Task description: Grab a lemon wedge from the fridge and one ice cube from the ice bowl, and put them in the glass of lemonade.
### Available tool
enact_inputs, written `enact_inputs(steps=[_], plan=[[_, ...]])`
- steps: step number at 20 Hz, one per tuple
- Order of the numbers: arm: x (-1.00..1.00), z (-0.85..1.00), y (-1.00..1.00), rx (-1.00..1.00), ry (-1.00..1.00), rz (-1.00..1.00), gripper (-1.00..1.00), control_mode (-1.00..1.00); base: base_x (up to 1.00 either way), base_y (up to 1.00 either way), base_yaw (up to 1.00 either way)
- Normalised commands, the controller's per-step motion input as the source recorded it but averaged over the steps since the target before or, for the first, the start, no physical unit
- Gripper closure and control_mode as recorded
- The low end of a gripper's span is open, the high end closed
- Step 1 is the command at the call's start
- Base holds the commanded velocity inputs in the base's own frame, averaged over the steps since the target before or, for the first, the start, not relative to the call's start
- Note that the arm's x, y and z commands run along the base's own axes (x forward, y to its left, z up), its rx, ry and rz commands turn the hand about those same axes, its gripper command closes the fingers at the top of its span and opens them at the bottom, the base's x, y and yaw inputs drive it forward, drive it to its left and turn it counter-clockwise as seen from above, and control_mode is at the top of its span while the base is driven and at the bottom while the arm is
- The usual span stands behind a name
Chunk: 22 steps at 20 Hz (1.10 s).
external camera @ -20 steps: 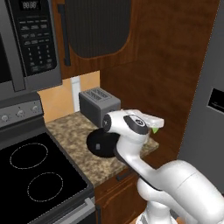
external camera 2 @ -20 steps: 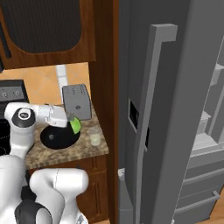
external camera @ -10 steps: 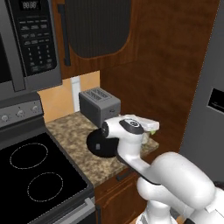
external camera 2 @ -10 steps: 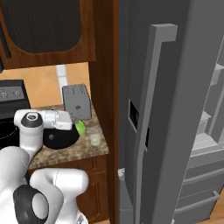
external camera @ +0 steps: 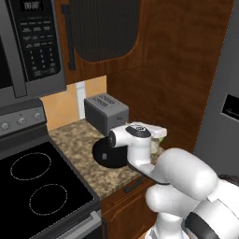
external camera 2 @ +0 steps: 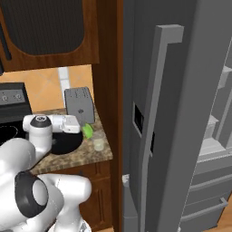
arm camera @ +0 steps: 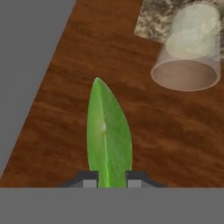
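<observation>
Gripper is seen clamped on the green wedge, which is held in the air above the counter, just beside the glass. In the hand view the glass lies up and right of the wedge. The black bowl and toaster stand farther back, the fridge at right.

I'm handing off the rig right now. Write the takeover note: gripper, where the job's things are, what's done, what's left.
Gripper: shut on the lemon wedge, held over the counter.
Glass of lemonade: on the counter's right end, beside the ice bowl, apart from the wedge.
Fridge: to the right.
Done: wedge fetched.
Left: drop the wedge in the glass, then take one ice cube from the bowl and add it.
</observation>
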Motion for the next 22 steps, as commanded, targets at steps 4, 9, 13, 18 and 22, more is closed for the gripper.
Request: enact_inputs(steps=[4, 9, 13, 18, 22], plan=[[0.34, -0.31, 0.0, -0.02, 0.0, 0.0, 1.0, -1.0, 0.0, 0.0, 0.0], [0.22, -0.3, 0.0, -0.01, -0.02, 0.0, 1.0, -1.0, 0.0, 0.0, 0.0], [0.32, -0.08, 0.0, 0.0, -0.01, -0.01, 1.0, -1.0, 0.0, 0.0, 0.0], [0.36, -0.04, 0.0, 0.0, 0.0, -0.01, 1.0, -1.0, 0.0, 0.0, 0.0], [0.3, -0.26, 0.0, 0.0, -0.04, -0.02, 1.0, -1.0, 0.0, 0.0, 0.0]])
